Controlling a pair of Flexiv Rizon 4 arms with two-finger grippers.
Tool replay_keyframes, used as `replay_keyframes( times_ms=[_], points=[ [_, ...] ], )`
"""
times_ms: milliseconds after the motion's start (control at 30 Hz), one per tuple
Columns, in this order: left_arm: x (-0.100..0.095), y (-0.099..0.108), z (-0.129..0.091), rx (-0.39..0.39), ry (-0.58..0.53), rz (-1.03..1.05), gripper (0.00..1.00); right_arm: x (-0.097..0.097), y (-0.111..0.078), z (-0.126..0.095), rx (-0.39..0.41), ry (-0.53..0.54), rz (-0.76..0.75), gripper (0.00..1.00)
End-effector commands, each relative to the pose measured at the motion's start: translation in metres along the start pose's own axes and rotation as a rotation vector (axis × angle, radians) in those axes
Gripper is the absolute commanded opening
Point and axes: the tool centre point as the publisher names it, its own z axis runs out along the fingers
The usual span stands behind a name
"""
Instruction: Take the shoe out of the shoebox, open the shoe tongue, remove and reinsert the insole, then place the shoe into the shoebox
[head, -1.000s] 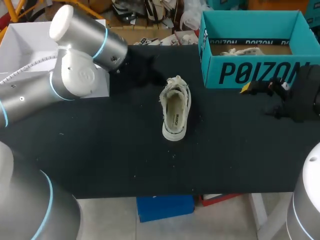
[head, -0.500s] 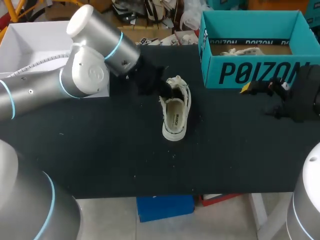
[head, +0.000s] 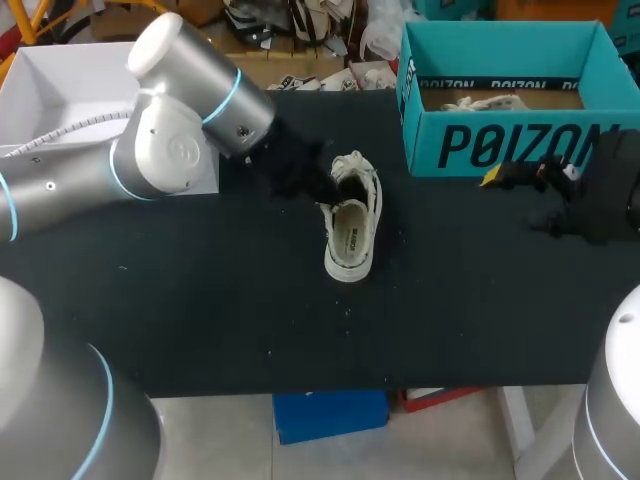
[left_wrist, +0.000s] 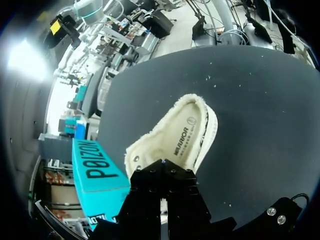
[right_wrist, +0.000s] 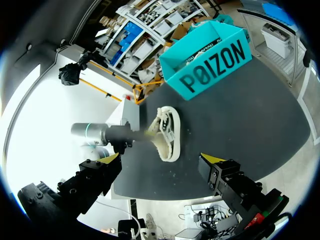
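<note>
shoe (head: 352, 225): frayed cream cloth | shoebox (head: 500, 140): matt teal card | table (head: 200, 300): matt black | left arm (head: 170, 150): smooth silver

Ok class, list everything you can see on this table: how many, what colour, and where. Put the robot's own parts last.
table: one, black, under everything.
shoe: one, off-white, on its sole near the table's middle, out of the box.
shoebox: one, teal, open, at the table's far right.
pale item: one, whitish, inside the shoebox; too hidden to identify.
white box: one, white, at the far left corner behind the left arm.
left gripper: one, black, at the shoe's tongue end.
right gripper: one, black with yellow tips, open, near the table's right edge in front of the shoebox, holding nothing.
</note>
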Motion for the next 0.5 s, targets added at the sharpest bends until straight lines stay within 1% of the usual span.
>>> replay_keyframes(
  times_ms=[33,100,133,167,233,267,300,333,500],
  points=[
    [0.007,-0.012,-0.033,-0.02,0.019,0.021,0.12,0.001,0.0,0.001,0.0,-0.003,0.001,1.0],
    [0.009,-0.012,-0.042,-0.03,0.038,0.036,0.45,0.001,0.0,0.001,0.0,-0.003,0.001,1.0],
    [0.01,-0.012,-0.047,-0.035,0.044,0.043,0.74,0.001,0.0,0.001,0.0,-0.003,0.001,1.0],
    [0.011,-0.012,-0.051,-0.042,0.052,0.051,0.83,0.001,0.0,0.001,0.0,-0.003,0.001,1.0],
    [0.014,-0.012,-0.058,-0.058,0.071,0.062,0.83,0.001,0.0,0.001,0.0,-0.003,0.001,1.0],
    [0.014,-0.011,-0.061,-0.064,0.08,0.067,0.85,0.001,0.0,0.001,0.0,-0.003,0.001,1.0],
    [0.015,-0.011,-0.065,-0.07,0.097,0.076,0.91,0.001,0.0,0.001,0.0,-0.003,0.001,1.0],
    [0.016,-0.011,-0.068,-0.076,0.111,0.086,1.0,0.001,0.0,0.001,0.0,-0.003,0.001,1.0],
    [0.022,-0.009,-0.079,-0.086,0.165,0.121,1.0,0.001,0.0,0.001,0.0,-0.003,0.001,1.0]
  ],
)
